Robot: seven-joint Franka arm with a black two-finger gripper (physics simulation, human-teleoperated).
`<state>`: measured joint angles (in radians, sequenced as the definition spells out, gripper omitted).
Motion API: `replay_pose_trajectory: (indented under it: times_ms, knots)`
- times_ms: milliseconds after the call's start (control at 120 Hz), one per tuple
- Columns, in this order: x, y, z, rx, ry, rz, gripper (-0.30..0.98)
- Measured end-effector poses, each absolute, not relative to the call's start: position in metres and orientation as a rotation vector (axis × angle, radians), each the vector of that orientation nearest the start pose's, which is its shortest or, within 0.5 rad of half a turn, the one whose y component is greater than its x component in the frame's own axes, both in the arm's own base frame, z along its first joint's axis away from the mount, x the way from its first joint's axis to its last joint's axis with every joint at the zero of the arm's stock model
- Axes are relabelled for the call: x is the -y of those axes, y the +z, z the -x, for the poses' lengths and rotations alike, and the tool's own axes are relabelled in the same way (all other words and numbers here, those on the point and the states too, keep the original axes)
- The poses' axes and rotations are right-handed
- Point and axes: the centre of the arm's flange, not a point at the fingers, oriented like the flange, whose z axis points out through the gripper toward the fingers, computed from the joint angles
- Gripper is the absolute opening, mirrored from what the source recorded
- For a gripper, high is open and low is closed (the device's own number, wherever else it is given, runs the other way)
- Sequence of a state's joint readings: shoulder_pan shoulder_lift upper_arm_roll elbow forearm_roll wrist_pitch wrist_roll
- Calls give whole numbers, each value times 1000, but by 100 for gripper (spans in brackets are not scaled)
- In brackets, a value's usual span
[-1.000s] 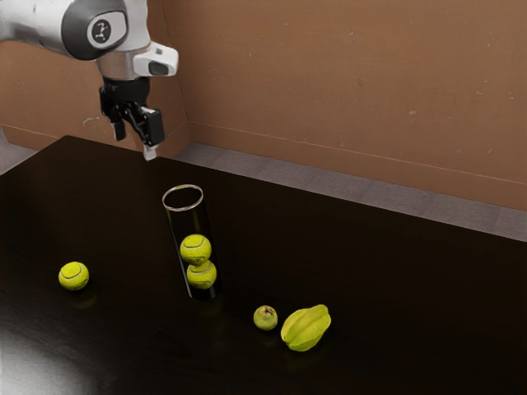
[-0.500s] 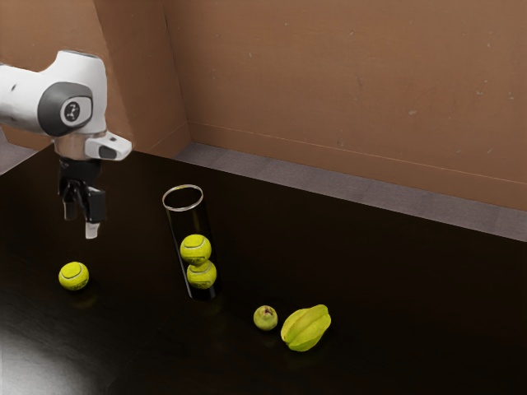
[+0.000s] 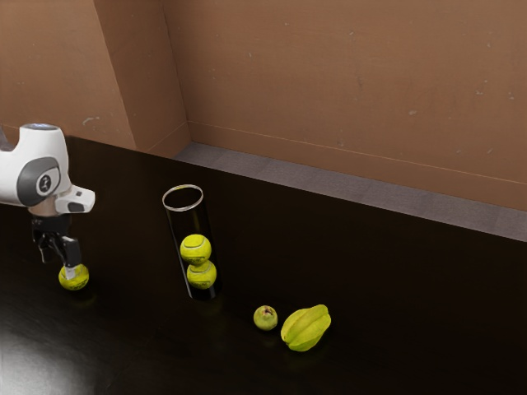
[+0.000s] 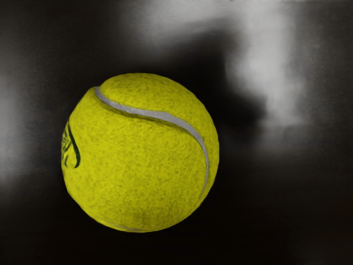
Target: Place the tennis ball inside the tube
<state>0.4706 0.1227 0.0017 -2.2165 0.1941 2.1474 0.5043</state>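
Standing wide apart, the fingers of the gripper (image 3: 58, 266) reach down at the frame's lower left, one tip overlapping the fuzzy, grey-seamed ball (image 3: 76, 283) on the glossy table (image 3: 387, 271). Left of centre, a clear, round-rimmed tube (image 3: 190, 220) holds two stacked balls (image 3: 196, 248).

So the smooth white robot arm with dark grey joint trim (image 3: 18, 173) is reaching in from the exterior view's left and bending down at the wrist. Its black metal-and-plastic-looking two-finger gripper (image 3: 58, 265) is hanging low, pointing pretty much straight down, with the fingers standing clearly apart.
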Motion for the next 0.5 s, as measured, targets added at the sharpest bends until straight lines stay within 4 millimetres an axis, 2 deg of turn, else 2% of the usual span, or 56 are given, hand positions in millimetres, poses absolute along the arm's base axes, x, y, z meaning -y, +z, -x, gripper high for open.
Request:
replay_pose_trajectory:
  times_ms: [58, 333, 500]
  knots:
    - [-253, 298, -462, -223, 338, 3067, 69]
    - [-254, 267, -479, -254, 251, 3069, 69]
    - [-247, 263, -478, -253, 227, 3084, 54]
